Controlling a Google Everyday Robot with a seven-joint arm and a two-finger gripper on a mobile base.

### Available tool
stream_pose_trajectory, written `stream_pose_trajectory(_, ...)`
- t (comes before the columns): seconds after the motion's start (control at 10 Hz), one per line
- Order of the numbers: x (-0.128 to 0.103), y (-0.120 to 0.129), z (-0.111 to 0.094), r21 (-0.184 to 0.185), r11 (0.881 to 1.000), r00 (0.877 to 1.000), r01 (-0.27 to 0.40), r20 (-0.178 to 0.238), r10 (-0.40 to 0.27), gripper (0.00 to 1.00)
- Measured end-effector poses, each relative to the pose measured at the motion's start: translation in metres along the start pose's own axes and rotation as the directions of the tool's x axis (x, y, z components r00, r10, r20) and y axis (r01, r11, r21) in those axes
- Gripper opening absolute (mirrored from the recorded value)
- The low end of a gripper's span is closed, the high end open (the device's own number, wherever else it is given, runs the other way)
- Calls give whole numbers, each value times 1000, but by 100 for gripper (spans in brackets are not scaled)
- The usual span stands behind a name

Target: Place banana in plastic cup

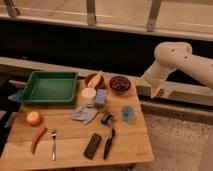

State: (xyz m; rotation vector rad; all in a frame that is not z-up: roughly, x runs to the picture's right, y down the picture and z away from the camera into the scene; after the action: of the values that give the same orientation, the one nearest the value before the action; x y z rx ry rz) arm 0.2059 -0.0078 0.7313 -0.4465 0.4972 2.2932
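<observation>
Camera view: one wooden bench [131, 148] seen from above, with the robot arm [186, 59] at the right.
Banana [95, 79]: pale yellow-cream. It lies aslant in the reddish bowl [88, 80] at the back of the bench, with one tapered end raised over the rim.
Plastic cup [127, 113]: light blue, upright, mouth open. It stands near the right edge of the bench, well apart from the banana and in front of the dark bowl [119, 84].
Hand [155, 90]: it hangs pointing down beyond the right edge of the bench, level with the dark bowl and touching nothing. How far open it is cannot be told. Nothing shows in its hold.
Neighbours of the banana: a cream container [88, 94] and a pale blue box [101, 97] stand just in front of the reddish bowl, and a green tray [50, 86] sits to its side.
Handling, judged: light and fairly stiff, with a smooth rounded skin that may slip or roll. It would bruise under a hard squeeze.
Hold, judged: across the thick middle, or on the raised end where it clears the rim.
Progress, judged: the reach has begun but the banana is not grasped.
Risk, judged: the cup is narrow and light, so the banana must go in end first or it may tip the cup.
</observation>
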Motion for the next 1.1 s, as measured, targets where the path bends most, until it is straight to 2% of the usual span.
stream_pose_trajectory(0.1, 14, 30, -3, -51, 996, 998, 68, -3, -68, 66)
stream_pose_trajectory(0.6, 14, 30, -2, -48, 996, 997, 80, 5, -80, 66)
stream_pose_trajectory(0.7, 7, 33, 4, -45, 996, 996, 82, 32, -81, 66)
stream_pose_trajectory(1.0, 10, 71, 31, -35, 990, 989, 140, 58, -138, 66)
stream_pose_trajectory(1.1, 13, 94, 43, -35, 984, 982, 177, 69, -175, 66)
